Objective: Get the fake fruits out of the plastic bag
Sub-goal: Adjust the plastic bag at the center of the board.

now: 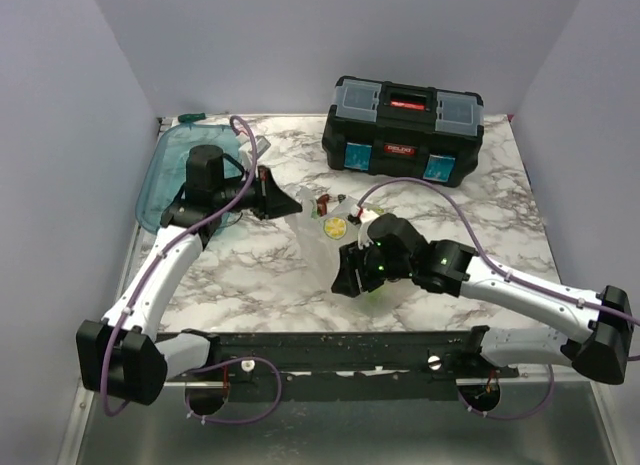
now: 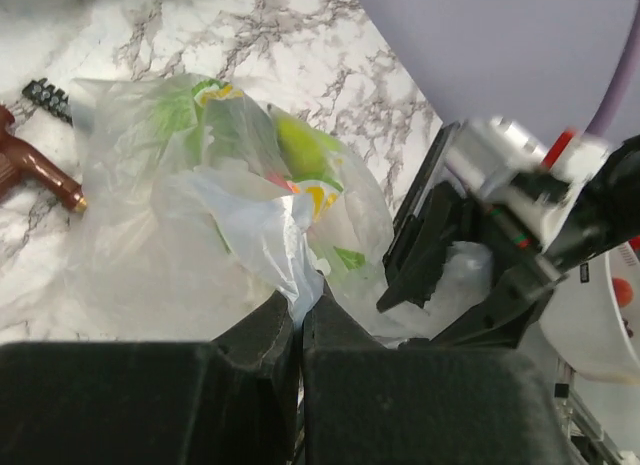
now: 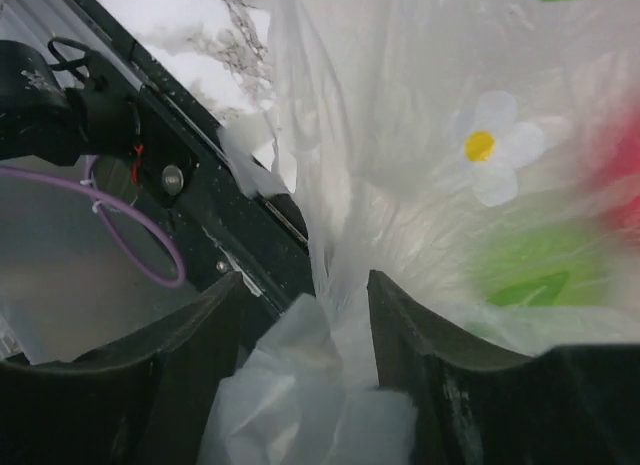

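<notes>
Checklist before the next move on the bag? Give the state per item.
1. Hold of left gripper on bag: ok, shut on a fold.
2. Hold of right gripper: not yet, plastic lies between its open fingers.
3. Fruits out of bag: cannot tell, the lime on the plastic is only a print.
4. Bag mouth located: cannot tell.
5. Arms clear of toolbox: ok, it sits at the far edge.
</notes>
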Controlling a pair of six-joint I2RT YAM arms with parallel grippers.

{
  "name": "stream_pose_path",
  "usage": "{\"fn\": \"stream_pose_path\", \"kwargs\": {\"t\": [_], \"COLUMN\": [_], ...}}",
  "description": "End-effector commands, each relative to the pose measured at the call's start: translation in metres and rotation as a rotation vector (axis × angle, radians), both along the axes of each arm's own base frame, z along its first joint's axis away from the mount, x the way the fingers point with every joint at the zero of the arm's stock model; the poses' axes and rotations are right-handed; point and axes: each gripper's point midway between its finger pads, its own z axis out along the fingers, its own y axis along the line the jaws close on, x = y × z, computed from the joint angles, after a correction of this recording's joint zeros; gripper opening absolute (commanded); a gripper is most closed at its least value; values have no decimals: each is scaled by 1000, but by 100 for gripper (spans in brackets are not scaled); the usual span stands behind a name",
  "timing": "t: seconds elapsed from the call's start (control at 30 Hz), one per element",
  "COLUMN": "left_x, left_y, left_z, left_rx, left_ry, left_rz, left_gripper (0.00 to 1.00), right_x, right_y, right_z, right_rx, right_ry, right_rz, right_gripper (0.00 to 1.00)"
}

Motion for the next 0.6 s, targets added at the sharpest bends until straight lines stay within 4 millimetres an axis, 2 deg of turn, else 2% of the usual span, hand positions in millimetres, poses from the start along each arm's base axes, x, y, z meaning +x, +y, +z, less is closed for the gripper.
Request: {"fn": "stream_pose_path", "kwargs": {"t": [0.0, 0.03, 0.2, 0.3, 0.4, 0.47, 0.57], "left_x": [-15, -16, -26, -27, -26, -24, -18], "left_y": [9, 11, 16, 19, 23, 24, 28], "left_z": [2, 1, 7, 10, 10, 9, 5], "left_rx": [-9, -7, -21, -36, -29, -24, -9], "left_ry": [-142, -150, -208, -236, -241, -238, -225], "left_rz": [49, 62, 90, 126, 159, 174, 214], "left_gripper": [0, 0, 0, 0, 0, 0, 0], "right_x": [17, 20, 19, 25, 30, 32, 34], "right_y": [2, -1, -8, -12, -16, -24, -46], "right_z": [56, 66, 102, 115, 104, 86, 58], "right_rx": [80, 74, 58, 42, -23, -95, -227], "right_ry": [-109, -130, -174, -203, -189, -146, -89], "right_rz": [-62, -71, -46, -63, -97, -146, -252], "right_gripper": [63, 68, 78, 86, 87, 87, 87]}}
